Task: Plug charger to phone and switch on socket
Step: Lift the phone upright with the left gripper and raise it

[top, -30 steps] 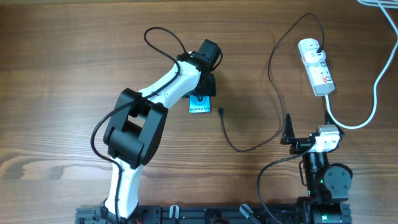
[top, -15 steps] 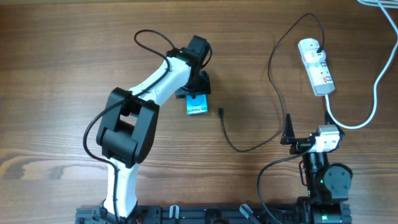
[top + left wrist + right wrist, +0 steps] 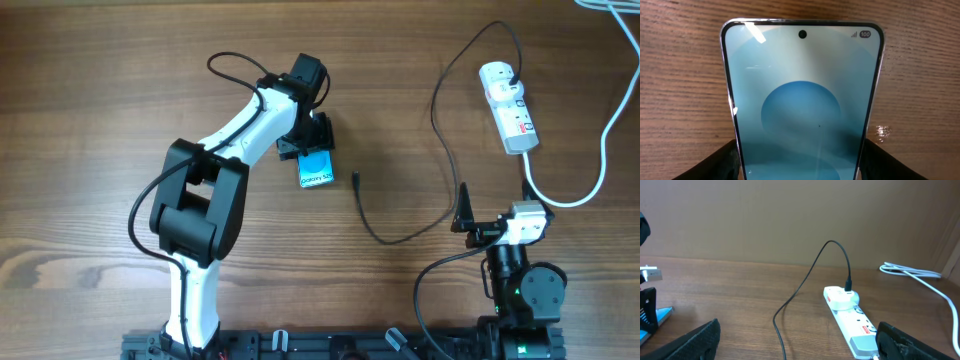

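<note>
The phone (image 3: 316, 169), with a cyan screen, lies on the wooden table and fills the left wrist view (image 3: 802, 100). My left gripper (image 3: 311, 140) is shut on the phone's far end, one finger against each long edge (image 3: 800, 167). The charger, a thin black cable (image 3: 436, 110), runs from the socket (image 3: 508, 107), a white power strip, in a loop down to its loose plug tip (image 3: 356, 180) just right of the phone. My right gripper (image 3: 464, 212) is open and empty near the table's front, facing the socket (image 3: 852, 315) and cable (image 3: 790, 305); its fingertips (image 3: 800, 342) are wide apart.
A thick white cord (image 3: 592, 185) curves from the socket's near end up past the table's right edge. The left arm's black cable (image 3: 235, 65) loops above its wrist. The charger cable lies between the phone and the socket.
My left arm has swung a little to the left and back, and the phone in it has shifted and turned slightly with it. The right arm, cable and socket have not moved.
</note>
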